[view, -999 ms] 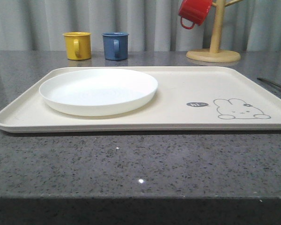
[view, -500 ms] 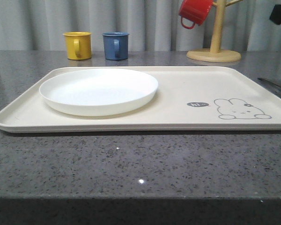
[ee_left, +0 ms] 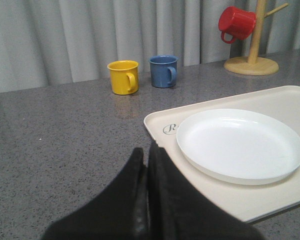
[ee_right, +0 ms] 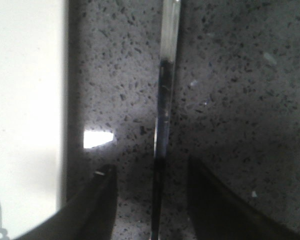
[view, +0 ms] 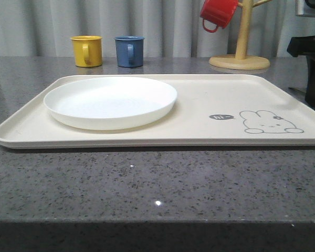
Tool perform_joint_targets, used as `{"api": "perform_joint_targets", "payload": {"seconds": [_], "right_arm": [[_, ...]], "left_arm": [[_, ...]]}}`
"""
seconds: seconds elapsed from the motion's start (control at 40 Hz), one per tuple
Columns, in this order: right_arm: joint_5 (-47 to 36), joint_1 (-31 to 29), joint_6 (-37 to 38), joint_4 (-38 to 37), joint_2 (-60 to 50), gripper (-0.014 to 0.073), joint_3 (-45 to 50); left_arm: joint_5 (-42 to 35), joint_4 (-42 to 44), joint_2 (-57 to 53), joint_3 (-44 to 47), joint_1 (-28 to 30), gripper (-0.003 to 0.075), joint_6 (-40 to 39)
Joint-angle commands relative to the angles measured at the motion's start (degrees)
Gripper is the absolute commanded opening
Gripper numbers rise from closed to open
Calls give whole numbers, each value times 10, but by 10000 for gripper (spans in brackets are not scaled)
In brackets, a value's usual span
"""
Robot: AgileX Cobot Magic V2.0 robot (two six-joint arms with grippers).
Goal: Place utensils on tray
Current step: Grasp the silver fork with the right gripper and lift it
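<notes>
Right end effector [ee_right: 151,187] released, straddling chopsticks [ee_right: 165,100] beside tray [ee_right: 25,100]; left [ee_left: 146,165] clenched.

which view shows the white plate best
The front view: the whole plate shows, resting on the left part of the tray. The left wrist view also shows the plate whole, but at an angle behind the shut left end effector.
</notes>
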Motion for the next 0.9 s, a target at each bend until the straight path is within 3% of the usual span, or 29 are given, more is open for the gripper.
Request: {"api": "perform_joint_targets", "payload": {"seconds": [0.0, 0.225, 0.325, 0.649, 0.874], "right_arm": [[-12, -4, 0, -3, -19, 263, -17], [-4, -4, 0, -3, -19, 34, -17], [-4, -4, 0, -4, -19, -20, -17], [40, 5, 34, -16, -78, -29, -38], [116, 102, 130, -67, -89, -29, -121]], "left_arm": [[-48, -4, 5, -15, 0, -18, -6], [-48, -4, 5, -15, 0, -18, -6], [-48, -4, 5, -15, 0, -18, -6], [-48, -4, 5, -15, 0, -18, -6], [-48, -4, 5, -15, 0, -18, -6]]}}
